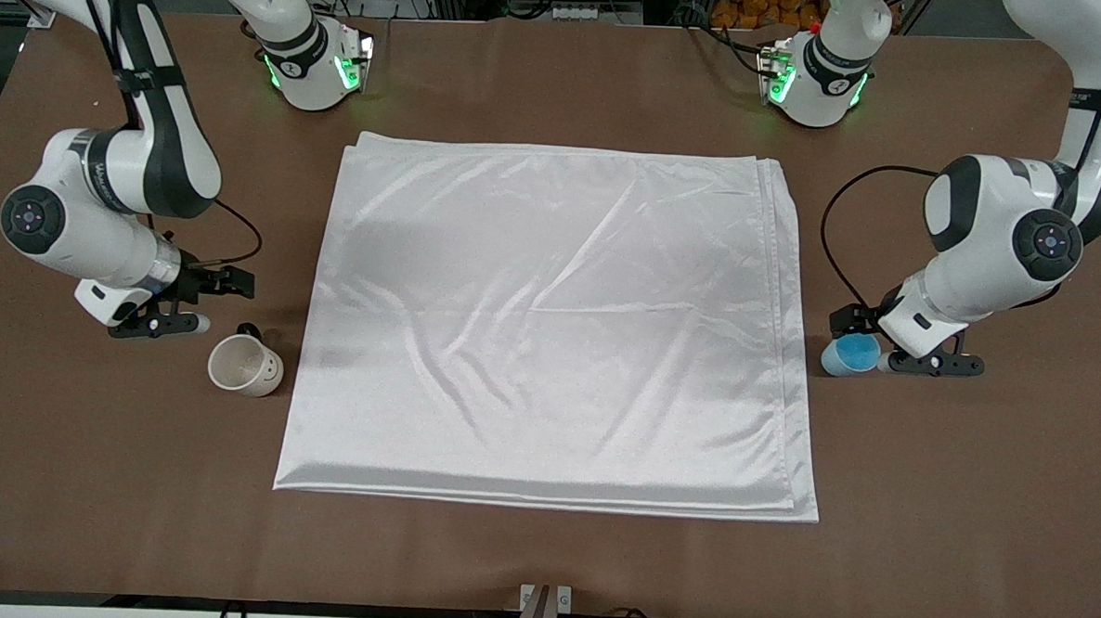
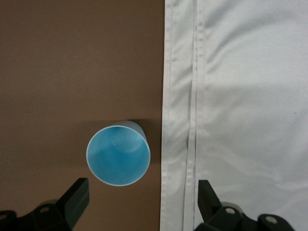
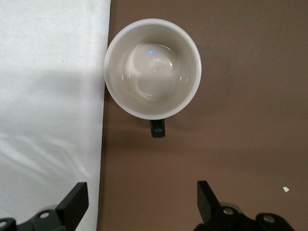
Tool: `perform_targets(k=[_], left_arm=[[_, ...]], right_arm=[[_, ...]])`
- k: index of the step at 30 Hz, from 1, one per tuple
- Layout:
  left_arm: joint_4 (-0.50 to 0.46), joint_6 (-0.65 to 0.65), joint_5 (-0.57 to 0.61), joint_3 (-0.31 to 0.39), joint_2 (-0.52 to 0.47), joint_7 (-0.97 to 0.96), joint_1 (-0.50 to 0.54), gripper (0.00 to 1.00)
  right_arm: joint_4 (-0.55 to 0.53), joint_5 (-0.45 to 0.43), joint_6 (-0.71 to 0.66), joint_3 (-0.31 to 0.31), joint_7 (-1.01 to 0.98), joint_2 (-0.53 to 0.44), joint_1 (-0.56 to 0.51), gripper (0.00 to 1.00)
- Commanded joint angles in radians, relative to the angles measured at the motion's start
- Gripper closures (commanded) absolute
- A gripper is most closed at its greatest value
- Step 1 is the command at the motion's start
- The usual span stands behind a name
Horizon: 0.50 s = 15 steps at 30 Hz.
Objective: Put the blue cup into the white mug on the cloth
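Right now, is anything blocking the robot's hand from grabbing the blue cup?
No, nothing visible is. The open left gripper hangs just above the blue cup, which stands alone on the table beside the cloth.

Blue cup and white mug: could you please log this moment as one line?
blue cup: on table beside cloth | white mug: on table beside cloth | left gripper: open over cup | right gripper: open near mug

Brown table (image 1: 540, 550): cloth (image 1: 550, 328), white mug (image 1: 245, 365), blue cup (image 1: 850, 355)
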Motion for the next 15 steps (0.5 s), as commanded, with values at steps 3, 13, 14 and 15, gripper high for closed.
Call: perform_targets(k=[3, 13, 14, 15], left_arm=[[-0.035, 0.069, 0.015, -0.004, 0.036, 0.009, 0.007, 0.0], [-0.037, 0.098, 0.035, -0.004, 0.08, -0.002, 0.005, 0.0], [-0.037, 0.098, 0.035, -0.004, 0.083, -0.002, 0.004, 0.0], [-0.037, 0.098, 0.035, -0.004, 0.089, -0.002, 0.002, 0.0]], right_arm=[[-0.01, -0.007, 0.069, 0.001, 0.003, 0.048, 0.003, 0.02], [-0.012, -0.009, 0.146, 0.001, 0.002, 0.102, 0.001, 0.06], [-0.012, -0.009, 0.154, 0.001, 0.002, 0.108, 0.001, 0.07], [-0.012, -0.009, 0.162, 0.001, 0.002, 0.111, 0.001, 0.09]])
